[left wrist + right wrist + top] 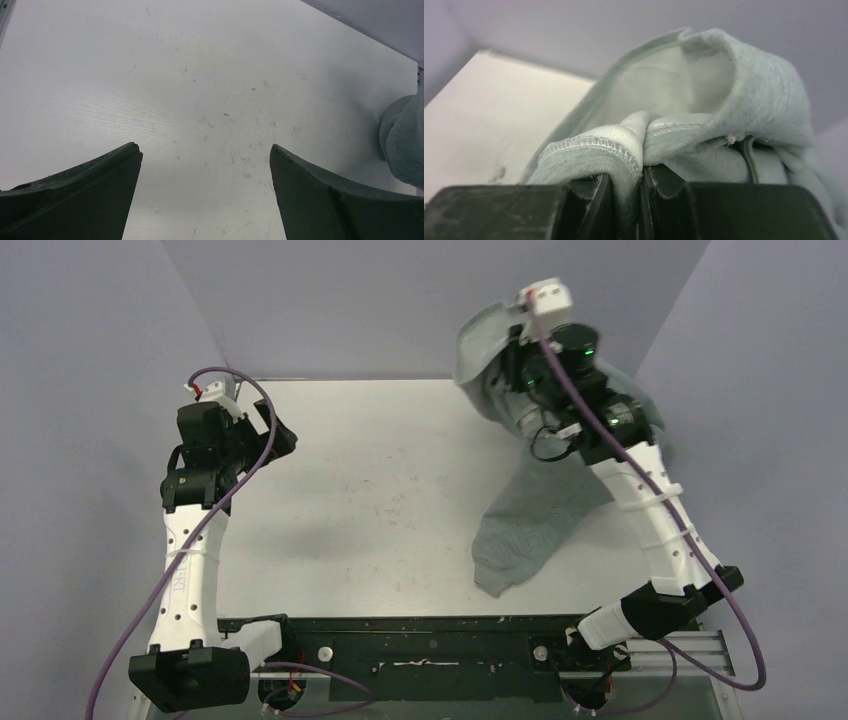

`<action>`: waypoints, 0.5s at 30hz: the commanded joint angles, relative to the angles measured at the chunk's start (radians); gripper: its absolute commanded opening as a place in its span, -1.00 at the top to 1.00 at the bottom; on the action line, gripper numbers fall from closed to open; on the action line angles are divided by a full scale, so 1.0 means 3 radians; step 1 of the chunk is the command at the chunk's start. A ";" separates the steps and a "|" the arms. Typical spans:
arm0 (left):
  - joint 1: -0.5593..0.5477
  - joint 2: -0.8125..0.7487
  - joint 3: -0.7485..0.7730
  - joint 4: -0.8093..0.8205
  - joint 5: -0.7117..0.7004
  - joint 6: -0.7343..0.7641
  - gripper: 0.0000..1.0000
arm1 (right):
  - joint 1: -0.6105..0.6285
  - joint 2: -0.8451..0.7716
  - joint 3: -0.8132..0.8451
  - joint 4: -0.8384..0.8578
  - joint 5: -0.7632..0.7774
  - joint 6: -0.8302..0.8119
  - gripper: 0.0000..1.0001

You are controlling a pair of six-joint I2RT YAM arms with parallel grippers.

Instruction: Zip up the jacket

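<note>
— What are the jaws of the right arm (648, 508) doing?

— They are pinching closed on a bunched, stitched edge of the large light heather-grey sweatshirt-fabric jacket (764, 95). They are holding it lifted at the far right corner, above the white table (380, 500). The rest of the garment is draping down from there, with its lower end lying crumpled on the table's right half.

— And the left arm (195, 540)?

— Its jaws are standing wide apart and gripping nothing. They are hovering over the table's left side, well apart from the jacket.

— So how far is the zipping getting?

— Seemingly nowhere yet. No zipper, slider or teeth is plainly showing in any view, and whether the front is open cannot be told. The jacket is hanging bunched. Spreading it flat, finding the zipper's bottom end and drawing the slider up all appear to be waiting.
</note>
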 commanded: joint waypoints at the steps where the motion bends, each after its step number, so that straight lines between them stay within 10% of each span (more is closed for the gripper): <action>1: 0.0033 -0.0161 -0.0017 0.0074 -0.0203 -0.0003 -0.95 | 0.1057 0.0178 -0.0659 0.0165 0.0018 -0.0131 0.91; 6: 0.0033 -0.0235 -0.0070 0.0032 -0.0379 0.0013 -0.95 | 0.1590 0.0106 -0.1503 0.0614 0.0075 0.0382 0.77; 15: 0.0037 -0.0262 -0.0196 0.0081 -0.0295 -0.0035 -0.95 | 0.1512 -0.0170 -0.1708 0.0626 0.0117 0.0596 -0.40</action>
